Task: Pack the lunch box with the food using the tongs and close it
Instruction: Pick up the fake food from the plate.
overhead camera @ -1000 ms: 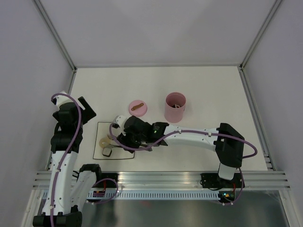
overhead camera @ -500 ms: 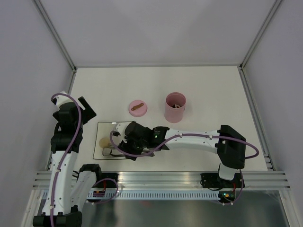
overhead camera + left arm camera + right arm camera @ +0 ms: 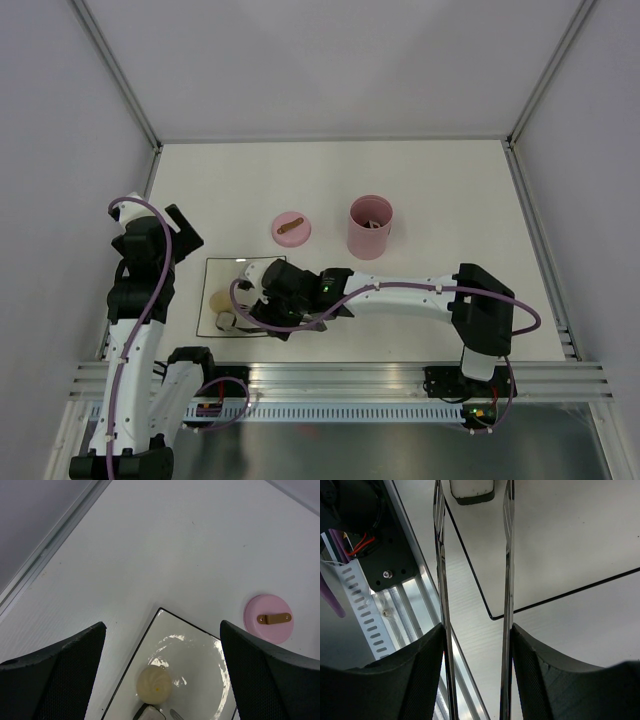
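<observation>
A white desk (image 3: 450, 180), walled by pale panels, carried everything. The lunch box (image 3: 370, 227) stood upright and uncovered right of the desk's middle. Something beige seemed to lie inside, though the top view was too small to be sure. Its lid (image 3: 291, 228) lay flat to its left, apart from it, brown strip handle up. Nearer the arms lay a white plate (image 3: 215, 270) bearing a beige ball (image 3: 154, 684). Just beside the ball, near the plate's edge, was a white-and-black roll (image 3: 471, 489). The tongs (image 3: 509, 555) were gripped in the right tool (image 3: 476, 645), one slim arm against each finger, their tips on either side of the roll. The left tool (image 3: 162, 625) hung beyond the plate's far left corner, fingers spread wide, holding nothing.
</observation>
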